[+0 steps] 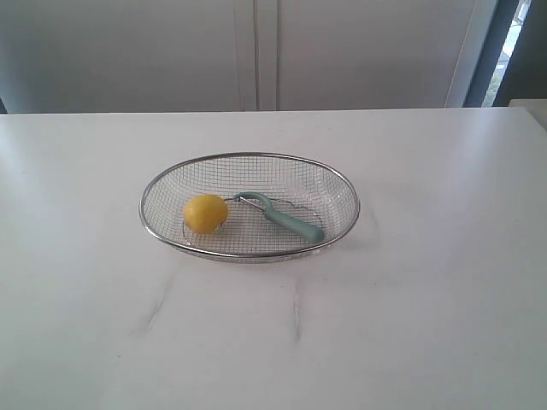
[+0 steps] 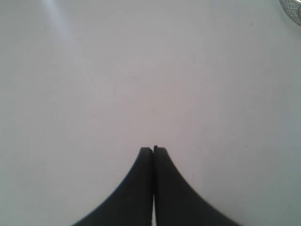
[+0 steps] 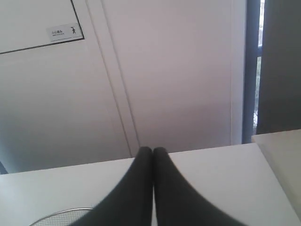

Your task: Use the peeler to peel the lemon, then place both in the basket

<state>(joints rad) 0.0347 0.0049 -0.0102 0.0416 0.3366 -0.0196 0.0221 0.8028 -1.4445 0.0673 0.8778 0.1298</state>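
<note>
The silver wire-mesh basket (image 1: 342, 184) sits mid-table in the exterior view. Inside it lies the yellow lemon (image 1: 206, 213) on the left. The teal-handled peeler (image 1: 286, 219) lies beside it, its looped head toward the lemon. Neither arm shows in the exterior view. My left gripper (image 2: 153, 149) is shut with nothing in it, over bare white table; a bit of the basket rim (image 2: 290, 12) shows at that view's corner. My right gripper (image 3: 153, 149) is also shut and empty, pointing across the table toward the wall, with the basket rim (image 3: 61, 214) low in its view.
The white table (image 1: 427, 325) has faint grey veins in front of the basket. White cabinet panels (image 1: 256, 51) stand behind the far edge, and a dark doorway (image 1: 513, 51) is at the back right. A second pale surface (image 3: 282, 150) adjoins the table's right end.
</note>
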